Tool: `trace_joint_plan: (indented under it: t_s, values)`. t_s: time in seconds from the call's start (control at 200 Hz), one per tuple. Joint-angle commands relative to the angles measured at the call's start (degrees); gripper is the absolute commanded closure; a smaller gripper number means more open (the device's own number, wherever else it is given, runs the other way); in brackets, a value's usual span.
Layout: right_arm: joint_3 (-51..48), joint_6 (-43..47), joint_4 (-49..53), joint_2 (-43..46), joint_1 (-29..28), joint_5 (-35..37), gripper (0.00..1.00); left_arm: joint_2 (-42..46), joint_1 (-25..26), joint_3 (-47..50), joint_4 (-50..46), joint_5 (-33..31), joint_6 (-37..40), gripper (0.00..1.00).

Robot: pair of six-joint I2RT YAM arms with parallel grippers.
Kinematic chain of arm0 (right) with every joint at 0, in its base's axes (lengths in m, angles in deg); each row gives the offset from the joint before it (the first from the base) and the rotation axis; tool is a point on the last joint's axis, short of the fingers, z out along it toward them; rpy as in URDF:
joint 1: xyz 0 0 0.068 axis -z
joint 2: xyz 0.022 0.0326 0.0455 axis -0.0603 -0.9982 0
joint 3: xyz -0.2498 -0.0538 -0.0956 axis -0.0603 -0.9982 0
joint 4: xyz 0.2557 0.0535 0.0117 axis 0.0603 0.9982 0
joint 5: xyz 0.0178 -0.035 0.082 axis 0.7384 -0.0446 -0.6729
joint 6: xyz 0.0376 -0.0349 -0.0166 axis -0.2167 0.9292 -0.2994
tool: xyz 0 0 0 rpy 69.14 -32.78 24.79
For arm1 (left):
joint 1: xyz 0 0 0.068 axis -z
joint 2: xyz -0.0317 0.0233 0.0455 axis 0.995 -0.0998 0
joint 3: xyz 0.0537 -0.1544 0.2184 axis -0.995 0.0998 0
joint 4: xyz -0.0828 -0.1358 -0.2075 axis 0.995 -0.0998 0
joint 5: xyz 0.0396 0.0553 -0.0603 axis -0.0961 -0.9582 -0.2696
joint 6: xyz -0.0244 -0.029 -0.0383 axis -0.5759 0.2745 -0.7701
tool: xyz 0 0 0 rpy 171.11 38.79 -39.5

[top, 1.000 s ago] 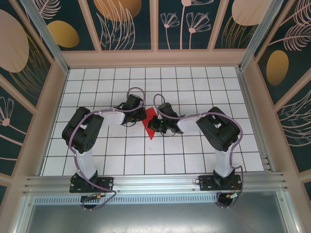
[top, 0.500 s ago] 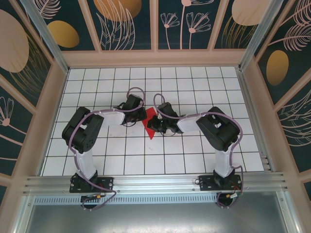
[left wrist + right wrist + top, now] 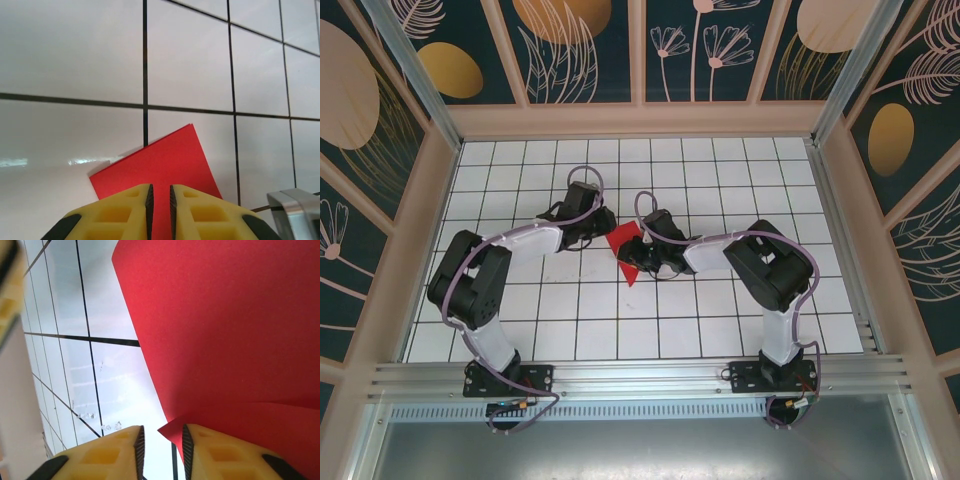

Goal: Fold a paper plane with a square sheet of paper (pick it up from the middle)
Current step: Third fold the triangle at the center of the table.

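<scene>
Red and thin, the square sheet of paper (image 3: 623,250) sits about the middle of the desk (image 3: 720,180), well away from all four edges. From above it shows as a creased, pointed shape rather than a flat square, its narrow tip toward the near edge.

The left arm (image 3: 515,245) reaches in from the near-left corner and the right arm (image 3: 760,260) from the near-right corner. Their wrists meet at the sheet. The left jaws are at its left corner and the right jaws reach across its middle to its left edge.

In the left wrist view two yellow fingers (image 3: 120,215) stand almost together, with only a narrow slit between them, and red fills that slit. Beyond the fingertips the sheet (image 3: 165,165) runs on to a square corner over the white tiles and their black grid lines. A shadow lies along its left edge. Whether the left jaws are actually nipping the paper or merely straddling it, I cannot tell.

In the right wrist view the yellow fingers (image 3: 100,460) stand clearly apart, so the right jaws are spread, and bare white tile shows in the gap. The sheet (image 3: 225,325) looms large above them. A second layer lies across its lower part, and the pointed corner of that layer pokes into the gap just beside one finger. Whether it touches that finger is not clear.
</scene>
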Motion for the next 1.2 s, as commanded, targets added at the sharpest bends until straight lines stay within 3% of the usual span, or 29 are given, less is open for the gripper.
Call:
trace_joint_plan:
  t_s: [0.0, 0.115, 0.43, 0.716, 1.196]
  values:
    - [-0.8, 1.2, 2.4, -1.2, 0.1, 3.1, 0.77, 1.6, -0.8, 1.1, -0.8, 1.4, -0.2, 0.79]
    - [-1.2, 1.1, 1.9, -1.2, 0.2, 3.2, 0.84, 1.5, -0.8, 3.0, 0.1, 2.7, -0.7, 0.79]
    - [-1.7, 1.1, 1.7, -1.1, 0.3, 3.2, 0.86, 4.5, -0.9, 7.1, 2.4, 6.3, -1.3, 0.79]
    - [-1.4, 1.1, 3.0, -1.3, 0.3, 3.5, 1.0, 5.5, -0.8, 11.0, 5.7, 11.6, -1.8, 0.82]
    - [-1.3, 0.7, 3.5, -1.8, 0.3, 3.3, 1.0, 2.3, 2.2, 12.5, 9.8, 14.7, -3.8, 0.99]
